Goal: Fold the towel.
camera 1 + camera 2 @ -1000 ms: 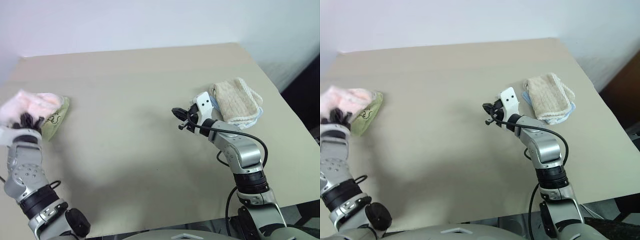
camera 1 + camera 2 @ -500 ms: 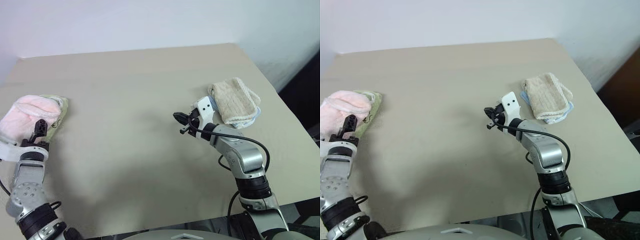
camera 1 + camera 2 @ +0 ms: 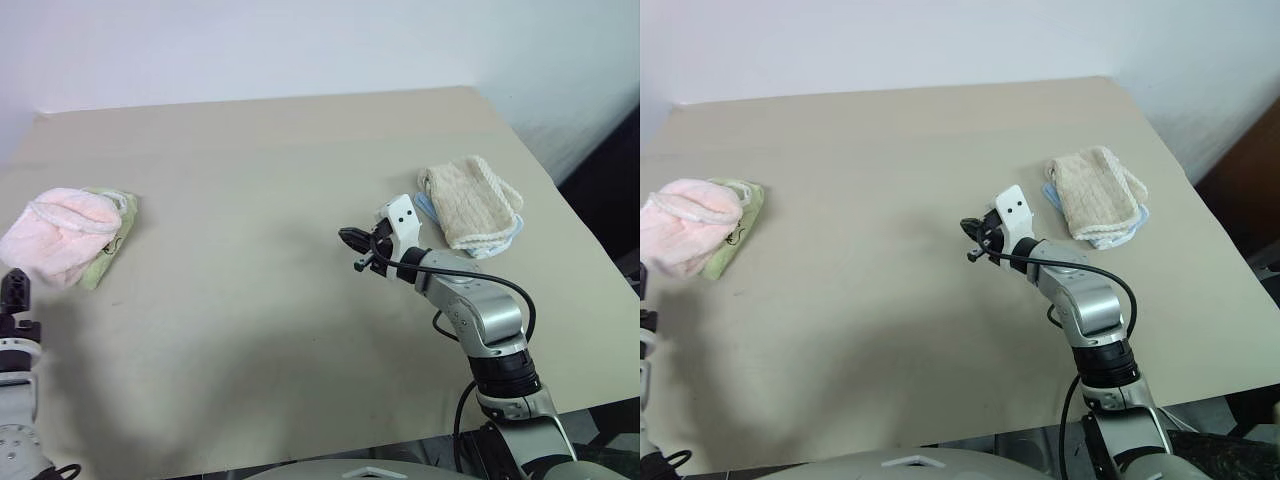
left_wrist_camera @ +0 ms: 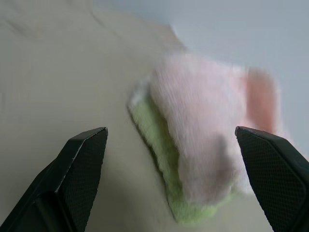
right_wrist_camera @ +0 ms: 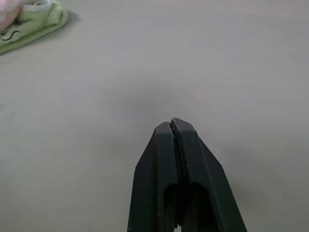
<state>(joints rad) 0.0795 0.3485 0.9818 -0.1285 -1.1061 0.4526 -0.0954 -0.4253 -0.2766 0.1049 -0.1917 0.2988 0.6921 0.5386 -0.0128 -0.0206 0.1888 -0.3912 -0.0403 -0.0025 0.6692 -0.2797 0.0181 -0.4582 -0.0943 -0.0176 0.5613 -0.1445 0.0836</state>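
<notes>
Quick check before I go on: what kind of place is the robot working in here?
Likely a plain indoor test or lab setup, not a home: one bare beige table against a blank pale wall, with folded towels laid out, the pink towel on a green towel and a cream towel.

Dark cursive lettering marks the light green towel point(image 5: 30, 25), well to the left of the right gripper point(image 5: 172, 124); too small to read; no other text legible.
</notes>
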